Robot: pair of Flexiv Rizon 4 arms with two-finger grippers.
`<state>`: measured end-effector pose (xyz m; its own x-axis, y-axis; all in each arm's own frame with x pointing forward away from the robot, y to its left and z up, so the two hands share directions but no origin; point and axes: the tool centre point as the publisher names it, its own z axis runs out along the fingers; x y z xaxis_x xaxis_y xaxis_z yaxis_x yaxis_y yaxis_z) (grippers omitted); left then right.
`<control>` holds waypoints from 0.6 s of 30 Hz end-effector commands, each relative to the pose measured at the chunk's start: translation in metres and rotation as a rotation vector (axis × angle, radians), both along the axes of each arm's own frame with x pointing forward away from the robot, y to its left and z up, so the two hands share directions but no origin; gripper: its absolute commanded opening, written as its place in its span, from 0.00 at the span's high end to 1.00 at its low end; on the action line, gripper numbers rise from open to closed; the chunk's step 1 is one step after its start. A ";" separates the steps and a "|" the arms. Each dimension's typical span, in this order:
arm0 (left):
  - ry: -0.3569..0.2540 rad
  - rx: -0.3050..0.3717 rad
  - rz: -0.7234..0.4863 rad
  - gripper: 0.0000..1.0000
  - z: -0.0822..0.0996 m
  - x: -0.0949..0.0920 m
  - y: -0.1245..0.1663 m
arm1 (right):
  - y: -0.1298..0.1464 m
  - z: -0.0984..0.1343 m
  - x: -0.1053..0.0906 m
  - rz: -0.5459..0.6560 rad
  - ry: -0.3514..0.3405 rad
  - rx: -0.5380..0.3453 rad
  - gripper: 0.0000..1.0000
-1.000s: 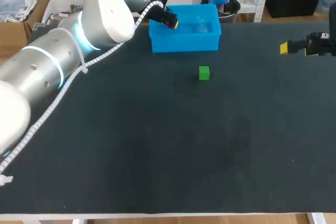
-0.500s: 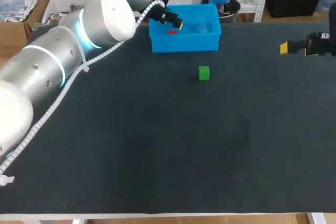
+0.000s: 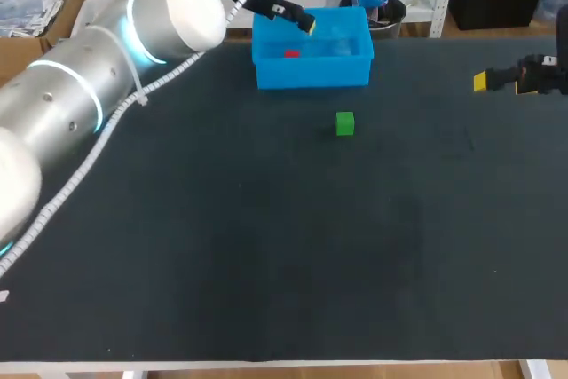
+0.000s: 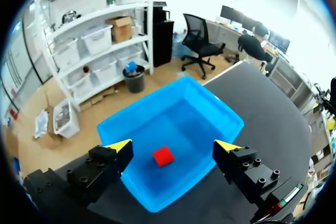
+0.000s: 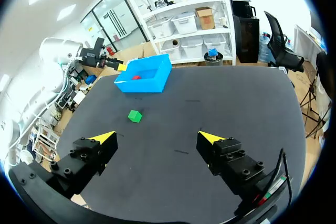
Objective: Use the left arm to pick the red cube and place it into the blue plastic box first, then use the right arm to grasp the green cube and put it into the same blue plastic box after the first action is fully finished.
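Note:
The red cube (image 3: 291, 53) lies on the floor of the blue plastic box (image 3: 311, 72) at the table's far edge. In the left wrist view the red cube (image 4: 164, 156) sits well below my left gripper (image 4: 175, 145), whose fingers stand wide open above the blue box (image 4: 220, 117) with nothing between them. In the head view my left gripper (image 3: 297, 21) hovers over the box's left part. The green cube (image 3: 345, 123) rests on the dark table in front of the box. My right gripper (image 5: 158, 138) is open and empty at the table's right side, far from the green cube (image 5: 135, 115).
The dark table (image 3: 266, 246) spreads wide around the green cube. My left arm (image 3: 106, 68) crosses the far left corner. My right gripper (image 3: 501, 79) stays near the right edge.
My left gripper opened and let the red cube drop into the blue box, then rose slightly above it. The right arm and the green cube have not moved.

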<state>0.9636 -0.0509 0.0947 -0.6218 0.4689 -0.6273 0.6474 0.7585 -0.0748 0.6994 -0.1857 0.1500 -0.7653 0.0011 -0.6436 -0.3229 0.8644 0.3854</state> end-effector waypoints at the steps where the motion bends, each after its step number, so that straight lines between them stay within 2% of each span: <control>1: -0.021 -0.021 -0.004 0.00 0.013 -0.029 0.019 | 0.000 0.000 0.000 -0.001 0.000 -0.002 0.00; 9: -0.072 -0.072 -0.021 0.00 0.028 -0.081 0.055 | 0.000 0.000 0.000 -0.001 0.000 -0.002 0.00; 18: -0.148 -0.088 -0.045 0.00 0.040 -0.141 0.106 | 0.000 0.000 0.000 -0.001 0.000 -0.002 0.00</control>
<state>0.9105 -0.0139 0.1203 -0.5903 0.5299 -0.6089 0.7000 0.7117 -0.0593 0.6994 -0.1857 0.1500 -0.7653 0.0011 -0.6436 -0.3229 0.8644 0.3854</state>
